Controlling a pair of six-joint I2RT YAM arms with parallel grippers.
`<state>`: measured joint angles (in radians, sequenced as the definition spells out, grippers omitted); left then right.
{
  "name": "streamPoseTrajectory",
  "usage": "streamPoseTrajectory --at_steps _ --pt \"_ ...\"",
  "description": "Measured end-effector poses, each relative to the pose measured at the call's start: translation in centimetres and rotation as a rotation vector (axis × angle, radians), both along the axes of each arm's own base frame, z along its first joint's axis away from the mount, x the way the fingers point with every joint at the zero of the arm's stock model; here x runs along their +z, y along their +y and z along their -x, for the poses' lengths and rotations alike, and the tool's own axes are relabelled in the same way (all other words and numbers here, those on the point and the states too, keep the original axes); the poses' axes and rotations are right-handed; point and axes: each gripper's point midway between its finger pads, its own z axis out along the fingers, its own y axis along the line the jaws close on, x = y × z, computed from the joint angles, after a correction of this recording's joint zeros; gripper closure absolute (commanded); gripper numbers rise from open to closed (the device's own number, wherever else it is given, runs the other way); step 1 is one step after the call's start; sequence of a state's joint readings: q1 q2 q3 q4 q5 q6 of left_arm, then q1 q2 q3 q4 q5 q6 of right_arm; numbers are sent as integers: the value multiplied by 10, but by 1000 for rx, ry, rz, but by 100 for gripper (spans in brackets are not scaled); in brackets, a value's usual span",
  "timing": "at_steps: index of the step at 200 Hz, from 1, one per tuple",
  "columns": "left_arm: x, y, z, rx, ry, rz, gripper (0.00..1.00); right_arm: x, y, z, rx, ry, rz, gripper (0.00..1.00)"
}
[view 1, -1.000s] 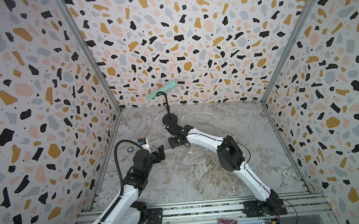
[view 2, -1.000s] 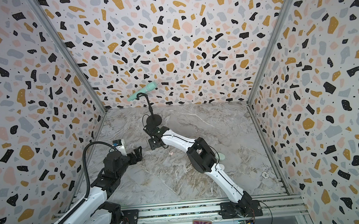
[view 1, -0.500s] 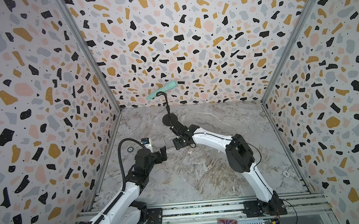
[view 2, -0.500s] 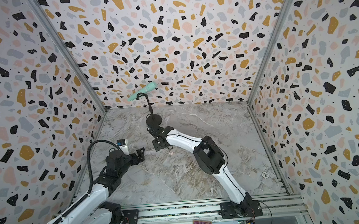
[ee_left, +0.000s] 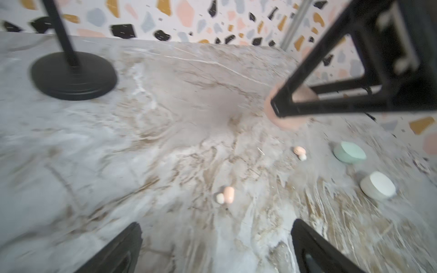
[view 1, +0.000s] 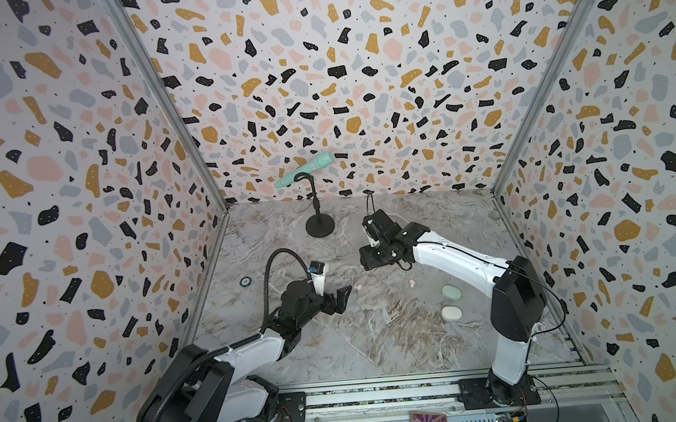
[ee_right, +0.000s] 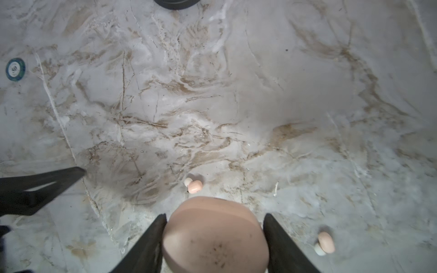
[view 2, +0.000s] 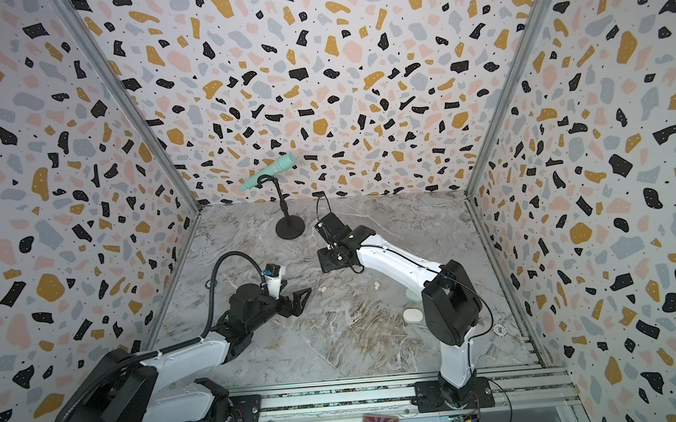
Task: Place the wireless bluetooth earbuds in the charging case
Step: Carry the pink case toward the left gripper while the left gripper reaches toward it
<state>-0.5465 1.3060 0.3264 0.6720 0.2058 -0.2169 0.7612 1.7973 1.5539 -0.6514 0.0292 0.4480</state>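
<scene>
My right gripper [ee_right: 215,227] is shut on a pale pink pebble-shaped charging case [ee_right: 215,236], held above the marble floor; the left wrist view also shows this case [ee_left: 287,118] between the black fingers. Two pale pink earbuds lie on the floor below: one [ee_right: 195,186] just ahead of the case, another [ee_right: 325,241] off to its side. Both top views show them as small pink dots [view 1: 359,287] [view 1: 412,282]. My left gripper [view 1: 343,298] stands open and empty, close to the nearer earbud [ee_left: 228,195]. In the top views the right gripper [view 1: 371,260] hides the case.
A mint case [view 1: 451,292] and a white case [view 1: 451,312] lie shut by the right arm. A mint microphone [view 1: 305,169] on a black stand [view 1: 320,225] is at the back. A poker chip [view 1: 245,281] lies near the left wall, another [view 2: 499,329] at front right.
The right arm has carried the pink case to the right, away from the microphone stand. The left gripper has shifted a little to the right, still open.
</scene>
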Motion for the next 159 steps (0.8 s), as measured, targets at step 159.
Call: streamPoseTrajectory --at_steps 159 --pt "53 -119 30 -539 -277 148 12 37 -34 62 -2 68 -142 38"
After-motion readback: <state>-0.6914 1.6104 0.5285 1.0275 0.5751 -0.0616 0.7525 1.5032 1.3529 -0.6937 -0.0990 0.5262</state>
